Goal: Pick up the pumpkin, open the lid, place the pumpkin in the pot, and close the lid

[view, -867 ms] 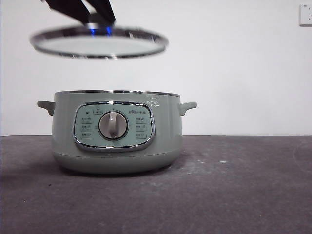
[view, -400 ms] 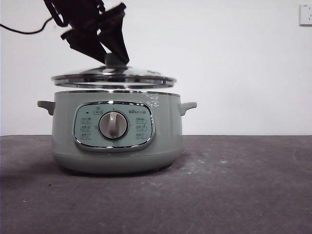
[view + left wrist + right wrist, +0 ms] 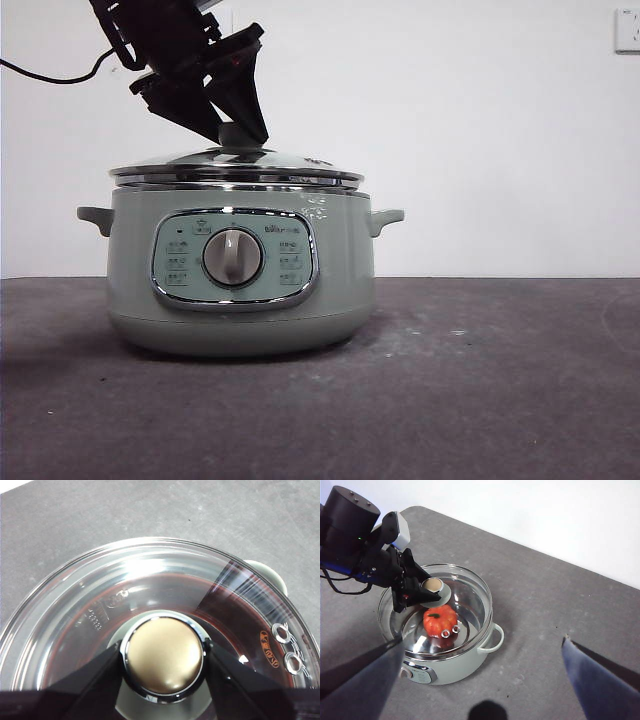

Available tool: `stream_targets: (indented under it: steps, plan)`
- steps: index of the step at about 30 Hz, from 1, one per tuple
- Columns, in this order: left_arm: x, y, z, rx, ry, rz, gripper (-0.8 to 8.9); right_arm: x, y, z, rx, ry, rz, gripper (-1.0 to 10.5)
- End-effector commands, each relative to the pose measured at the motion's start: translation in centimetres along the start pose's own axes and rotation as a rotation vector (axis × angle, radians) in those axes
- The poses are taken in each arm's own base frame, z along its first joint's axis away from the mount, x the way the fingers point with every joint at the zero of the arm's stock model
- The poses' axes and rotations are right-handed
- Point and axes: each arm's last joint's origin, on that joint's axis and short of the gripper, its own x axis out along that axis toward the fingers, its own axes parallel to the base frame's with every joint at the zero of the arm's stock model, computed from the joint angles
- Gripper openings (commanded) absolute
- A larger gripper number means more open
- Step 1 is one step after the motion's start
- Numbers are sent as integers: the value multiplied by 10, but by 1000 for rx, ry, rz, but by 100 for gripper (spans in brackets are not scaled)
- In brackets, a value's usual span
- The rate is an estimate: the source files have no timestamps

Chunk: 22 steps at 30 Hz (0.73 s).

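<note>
The sage-green pot [image 3: 240, 300] stands on the grey table, left of centre. The glass lid [image 3: 237, 166] rests on the pot's rim. My left gripper [image 3: 240, 128] comes down from the upper left and is shut on the lid's knob [image 3: 164, 655], one black jaw on each side of it. In the right wrist view the orange-red pumpkin [image 3: 439, 621] shows through the lid [image 3: 470, 595], inside the pot [image 3: 465, 667], with the left gripper [image 3: 431, 587] on the knob. My right gripper [image 3: 482, 642] is open and empty, high above the table on the pot's side.
The grey table [image 3: 480, 380] stretches to the right of the pot. A wall socket [image 3: 627, 30] sits at the top right. A black cable [image 3: 50, 75] hangs from the left arm. The pot's side handle [image 3: 270, 572] sticks out past the lid.
The lid, held high and to the left a second ago, has come down and to the right with the left gripper and now rests on the pot's rim.
</note>
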Motion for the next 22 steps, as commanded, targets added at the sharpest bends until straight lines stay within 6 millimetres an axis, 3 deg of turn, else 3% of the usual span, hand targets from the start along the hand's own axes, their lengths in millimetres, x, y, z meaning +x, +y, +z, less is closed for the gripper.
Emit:
stream_targets:
  steps: [1, 22]
  plan:
    - [-5, -2, 8, 25, -60, -7, -9, 0, 0, 1, 12, -6, 3, 626]
    - [3, -7, 5, 29, -25, -16, -9, 0, 0, 0, 13, -5, 4, 626]
